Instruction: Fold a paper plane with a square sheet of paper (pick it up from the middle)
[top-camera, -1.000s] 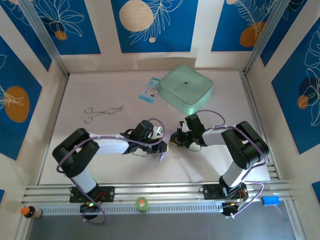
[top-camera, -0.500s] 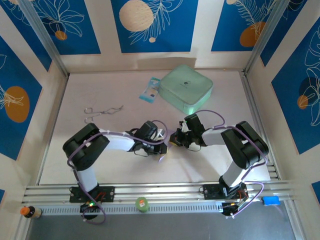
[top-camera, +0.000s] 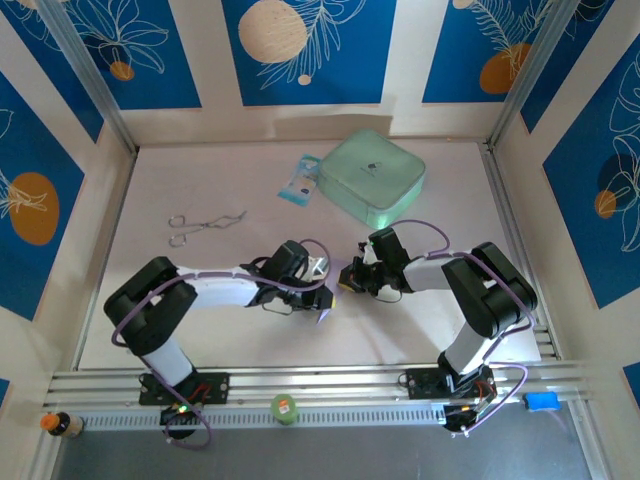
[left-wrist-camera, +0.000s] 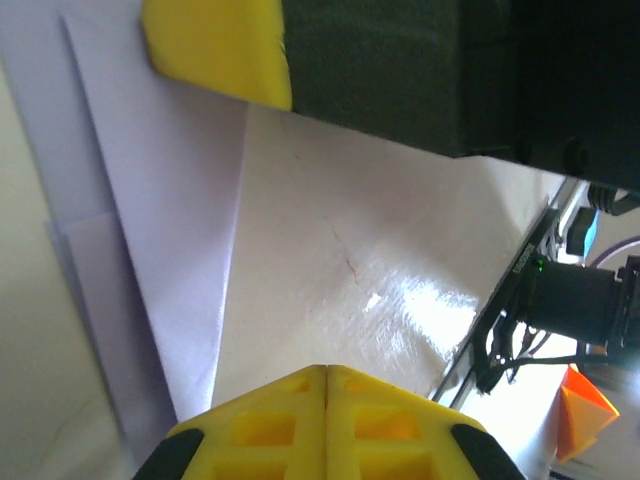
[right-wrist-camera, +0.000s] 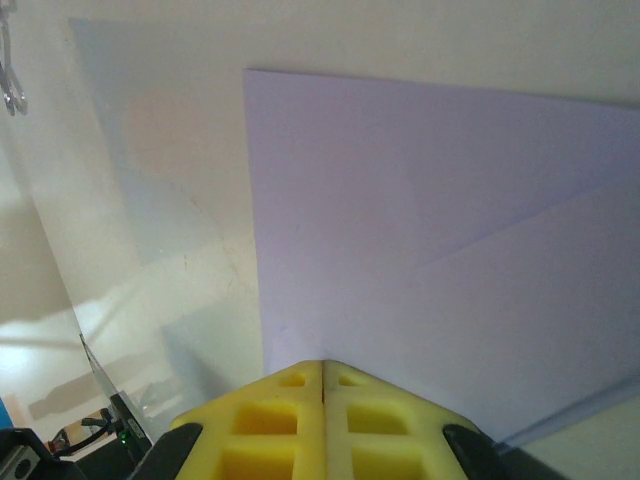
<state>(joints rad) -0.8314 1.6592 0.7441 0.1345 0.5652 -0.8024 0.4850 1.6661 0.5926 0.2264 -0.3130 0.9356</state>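
The square sheet of paper (right-wrist-camera: 420, 220) is pale lavender and lies creased on the table between my two grippers. A diagonal fold line runs across it. In the top view just a sliver of the paper (top-camera: 325, 314) pokes out below the wrists. My right gripper (right-wrist-camera: 322, 365) is shut, its yellow tips resting on the paper near its left edge. My left gripper (left-wrist-camera: 326, 370) is shut too, its tips over bare table right beside the paper (left-wrist-camera: 160, 250). One yellow finger of the right gripper (left-wrist-camera: 215, 50) rests on the sheet. From above, the left gripper (top-camera: 320, 288) and right gripper (top-camera: 346, 279) nearly meet.
A mint-green case (top-camera: 372, 175) sits at the back, with a blue-white packet (top-camera: 300, 180) to its left. Metal tongs (top-camera: 205, 224) lie on the left of the table (top-camera: 450, 200). The metal rail (top-camera: 330, 385) runs along the near edge.
The left arm's elbow swung toward the middle and has come back out to the left. Both grippers stay shut and close together over the paper.
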